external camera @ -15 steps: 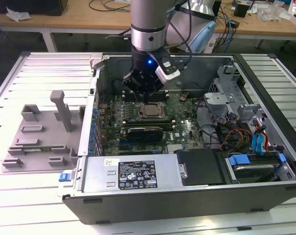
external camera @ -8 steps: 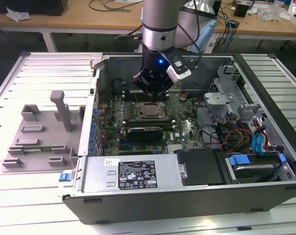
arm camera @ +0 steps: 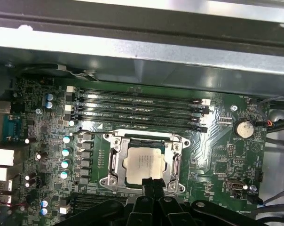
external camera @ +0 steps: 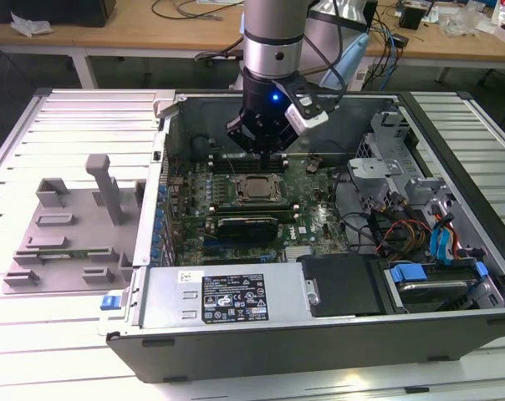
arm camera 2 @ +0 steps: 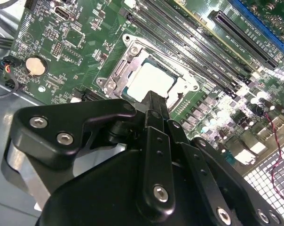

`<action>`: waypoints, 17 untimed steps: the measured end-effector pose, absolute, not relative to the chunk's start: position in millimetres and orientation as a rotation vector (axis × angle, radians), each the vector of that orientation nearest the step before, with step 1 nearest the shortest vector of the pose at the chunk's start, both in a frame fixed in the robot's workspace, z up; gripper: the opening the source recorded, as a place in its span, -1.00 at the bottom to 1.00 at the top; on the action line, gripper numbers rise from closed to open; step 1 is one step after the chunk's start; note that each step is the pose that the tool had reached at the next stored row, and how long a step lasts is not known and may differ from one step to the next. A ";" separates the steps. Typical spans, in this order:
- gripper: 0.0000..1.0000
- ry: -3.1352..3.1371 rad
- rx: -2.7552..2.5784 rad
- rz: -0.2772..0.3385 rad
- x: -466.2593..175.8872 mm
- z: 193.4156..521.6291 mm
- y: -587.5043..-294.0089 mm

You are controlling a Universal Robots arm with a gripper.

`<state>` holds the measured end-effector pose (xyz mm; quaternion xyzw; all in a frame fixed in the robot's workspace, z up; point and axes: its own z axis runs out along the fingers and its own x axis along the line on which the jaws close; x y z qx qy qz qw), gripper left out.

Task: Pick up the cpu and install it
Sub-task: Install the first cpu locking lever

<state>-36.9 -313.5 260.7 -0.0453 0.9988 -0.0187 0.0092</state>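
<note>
The cpu (arm camera: 143, 165) lies flat inside the socket frame (arm camera: 114, 162) on the motherboard (arm camera: 217, 155). The gripper (arm camera 2: 153, 101) hangs just above its edge, fingers together, holding nothing. Good seating means all corners flush.

I see an open computer case (external camera: 319, 334) lying on its side on a slatted metal table (external camera: 68, 334). Inside it lies a green circuit board (arm camera: 217, 155) with a row of long black slots (arm camera: 137, 110) and a round coin battery (arm camera: 244, 128). A grey plastic tray (external camera: 68, 225) sits on the table just beside the case, at the exterior view's left. Wooden benches (external camera: 152, 33) stand behind.
</note>
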 end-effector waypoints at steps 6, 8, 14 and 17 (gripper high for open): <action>-0.79 3.119 -0.142 -0.058 -36.9 261.0 -313.5; -0.79 3.119 -0.142 -0.058 -36.9 261.1 -313.5; -0.79 3.119 -0.141 -0.058 -36.9 268.2 -313.5; -0.79 3.119 -0.141 -0.059 -36.9 274.9 -313.5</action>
